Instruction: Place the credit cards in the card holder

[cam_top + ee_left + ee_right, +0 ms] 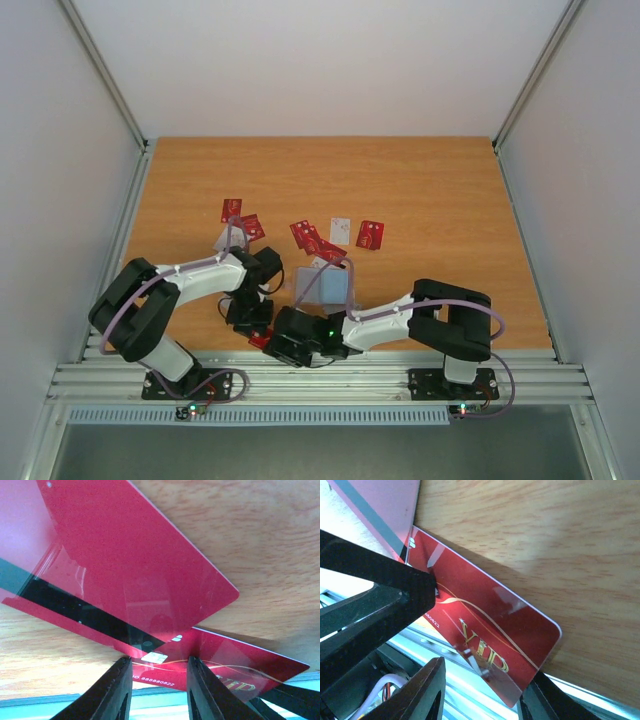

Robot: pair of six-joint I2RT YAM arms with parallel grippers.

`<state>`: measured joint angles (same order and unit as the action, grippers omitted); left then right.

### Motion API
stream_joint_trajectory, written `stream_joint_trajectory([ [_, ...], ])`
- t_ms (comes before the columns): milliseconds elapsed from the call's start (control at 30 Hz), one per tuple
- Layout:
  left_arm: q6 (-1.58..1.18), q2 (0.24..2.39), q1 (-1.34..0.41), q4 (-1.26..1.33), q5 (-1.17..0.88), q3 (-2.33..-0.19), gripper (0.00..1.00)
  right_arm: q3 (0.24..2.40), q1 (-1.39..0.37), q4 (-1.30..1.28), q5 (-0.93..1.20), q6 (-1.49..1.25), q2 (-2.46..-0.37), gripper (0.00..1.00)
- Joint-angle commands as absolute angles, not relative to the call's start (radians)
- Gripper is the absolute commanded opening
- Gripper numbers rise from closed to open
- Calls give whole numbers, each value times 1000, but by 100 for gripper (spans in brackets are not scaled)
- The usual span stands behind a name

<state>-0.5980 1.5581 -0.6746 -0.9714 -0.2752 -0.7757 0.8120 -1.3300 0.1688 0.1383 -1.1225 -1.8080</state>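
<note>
Saw left gripper (pixel 159 665) & right gripper (pixel 487 680), fingers part-open about one tilted red gold-lettered plastic VIP credit card (pixel 485 625) at wooden table (pixel 430 200) near edge, actual clamp unclear, w/ open blue-grey-lined card holder (pixel 325 285) just behind, contents indiscernible, more red & white cards (pixel 370 235) beyond.

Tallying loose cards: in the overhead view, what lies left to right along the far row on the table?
Leftmost red card → second red card → overlapping red trio → white card → rightmost red card.
</note>
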Motion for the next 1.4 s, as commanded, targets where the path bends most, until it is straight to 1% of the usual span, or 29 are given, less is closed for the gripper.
stream_joint_trajectory([
  [0, -605, 1556, -674, -933, -296, -764, 32, 881, -1319, 69, 99, -1060, -1767, 38],
  [400, -610, 1505, -664, -940, -328, -780, 31, 933, -1309, -5, 86, -1021, -1744, 34],
  [667, -607, 1487, -658, -949, -343, -789, 30, 940, -1303, -33, 71, -1017, -1738, 29],
  [833, -607, 1481, -651, -945, -357, -788, 29, 946, -1294, -50, 62, -1009, -1733, 24],
  [1233, -598, 1466, -631, -960, -371, -807, 28, 963, -1278, -52, 52, -982, -1733, 5],
  [1367, -593, 1457, -624, -971, -372, -819, 28, 968, -1272, -68, 57, -976, -1723, 1],
])
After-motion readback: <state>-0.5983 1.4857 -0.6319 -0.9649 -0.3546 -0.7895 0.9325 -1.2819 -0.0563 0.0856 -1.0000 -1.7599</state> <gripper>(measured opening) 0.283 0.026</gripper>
